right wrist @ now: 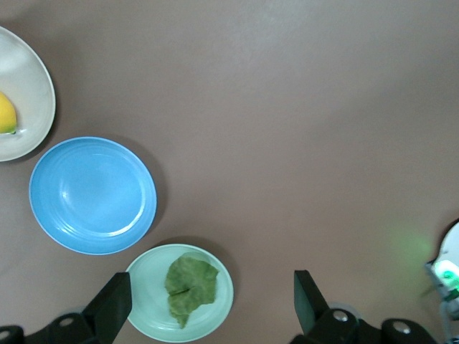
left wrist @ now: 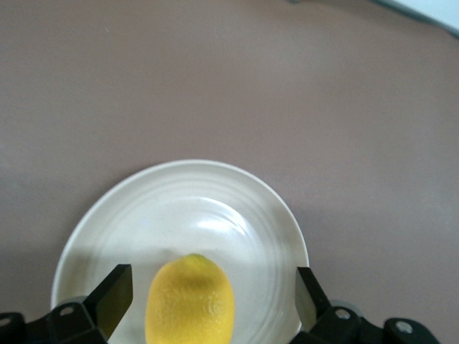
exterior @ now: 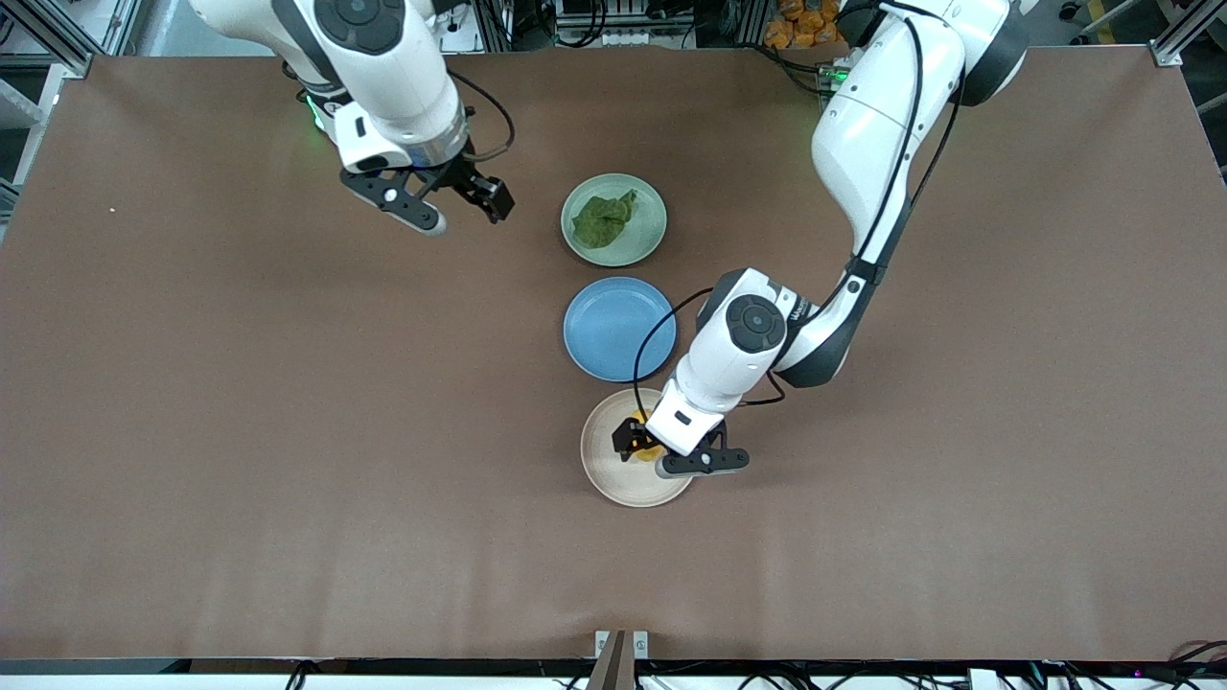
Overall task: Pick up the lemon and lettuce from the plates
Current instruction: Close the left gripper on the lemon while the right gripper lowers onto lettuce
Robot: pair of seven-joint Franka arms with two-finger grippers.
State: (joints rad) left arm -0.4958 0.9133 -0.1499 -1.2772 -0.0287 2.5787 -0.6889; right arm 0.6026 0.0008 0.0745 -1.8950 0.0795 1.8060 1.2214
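Note:
The yellow lemon [left wrist: 190, 301] lies on the beige-cream plate [left wrist: 215, 201], the plate nearest the front camera [exterior: 613, 484]. My left gripper [exterior: 668, 450] is low over that plate and open, one finger on each side of the lemon [exterior: 646, 451] with a gap on both sides. The dark green lettuce [exterior: 602, 220] lies flat on the pale mint plate [exterior: 654, 238], the plate farthest from the front camera. My right gripper [exterior: 460, 209] hangs open and holds nothing, over bare table beside the mint plate toward the right arm's end. In its wrist view the lettuce [right wrist: 190, 284] shows between the fingers, far below.
A blue plate [exterior: 618, 328] with nothing on it sits between the other two plates, also seen as the blue plate [right wrist: 93, 193] in the right wrist view. The left arm's cable hangs over its edge. Brown table surface surrounds the row of plates.

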